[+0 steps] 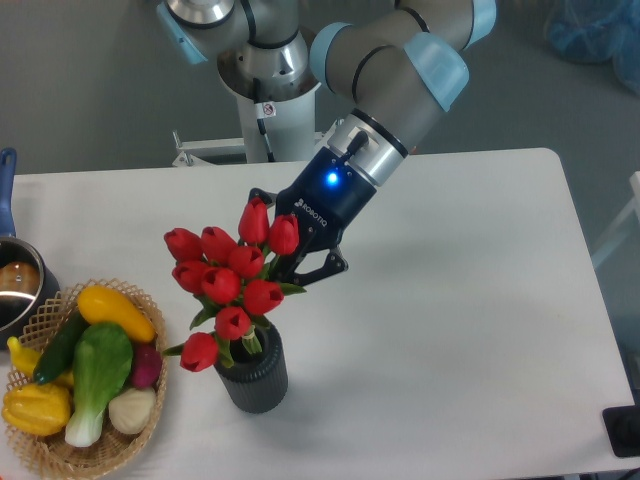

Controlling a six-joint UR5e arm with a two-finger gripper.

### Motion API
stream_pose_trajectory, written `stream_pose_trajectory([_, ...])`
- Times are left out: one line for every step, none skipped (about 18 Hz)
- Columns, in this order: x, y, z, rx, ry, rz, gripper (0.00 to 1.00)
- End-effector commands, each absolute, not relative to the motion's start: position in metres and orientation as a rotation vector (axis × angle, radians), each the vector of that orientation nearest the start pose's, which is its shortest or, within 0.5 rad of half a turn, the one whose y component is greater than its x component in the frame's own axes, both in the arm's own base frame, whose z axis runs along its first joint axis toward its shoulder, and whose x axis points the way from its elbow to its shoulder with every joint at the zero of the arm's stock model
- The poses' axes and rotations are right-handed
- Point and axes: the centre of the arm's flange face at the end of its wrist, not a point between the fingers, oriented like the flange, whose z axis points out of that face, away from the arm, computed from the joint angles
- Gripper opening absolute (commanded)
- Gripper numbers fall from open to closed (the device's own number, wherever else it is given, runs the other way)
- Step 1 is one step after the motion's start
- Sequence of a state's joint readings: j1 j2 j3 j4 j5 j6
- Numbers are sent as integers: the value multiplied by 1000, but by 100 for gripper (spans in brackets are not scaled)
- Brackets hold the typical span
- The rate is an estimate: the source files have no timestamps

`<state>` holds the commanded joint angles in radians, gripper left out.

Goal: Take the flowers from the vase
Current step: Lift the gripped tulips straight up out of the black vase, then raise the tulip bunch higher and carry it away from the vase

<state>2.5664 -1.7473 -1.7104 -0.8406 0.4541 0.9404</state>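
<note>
The flowers (228,278), a bunch of red tulip buds with green leaves, rise out of the dark grey ribbed vase (255,374) near the table's front. Their stems still reach into the vase mouth. My gripper (283,262) comes in from the upper right behind the bunch, its black fingers closed around the upper stems just under the top buds. The buds hide the grip point itself.
A woven wicker basket (50,455) with yellow, green and purple vegetables sits at the front left. A metal pot (14,292) with a blue handle stands at the left edge. The robot base (265,90) is behind the table.
</note>
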Motion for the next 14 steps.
stream_pose_trajectory([-345,489,460,-1991,196,-366,33])
stream_pose_trajectory([-344,489,462,-1990,191,-369,33])
stream_pose_trajectory([-341,488,467,-1984,192,-370,33])
stream_pose_trajectory([-339,488,470,-1978,190,-375,33])
stream_pose_trajectory([-338,488,471,-1980,179,-381,33])
stream_pose_trajectory([-337,487,474,-1978,176,-382,33])
stream_pose_trajectory([-336,485,477,-1975,178,-376,33])
stream_pose_trajectory([-336,484,479,-1973,177,-374,33])
stream_pose_trajectory([-337,482,481,-1973,173,-369,33])
stream_pose_trajectory([-338,481,482,-1973,166,-371,33])
stream_pose_trajectory([-338,482,484,-1972,165,-370,33])
stream_pose_trajectory([-339,482,488,-1968,158,-371,33])
stream_pose_trajectory([-340,481,492,-1961,150,-377,33])
stream_pose_trajectory([-343,481,498,-1952,141,-379,33])
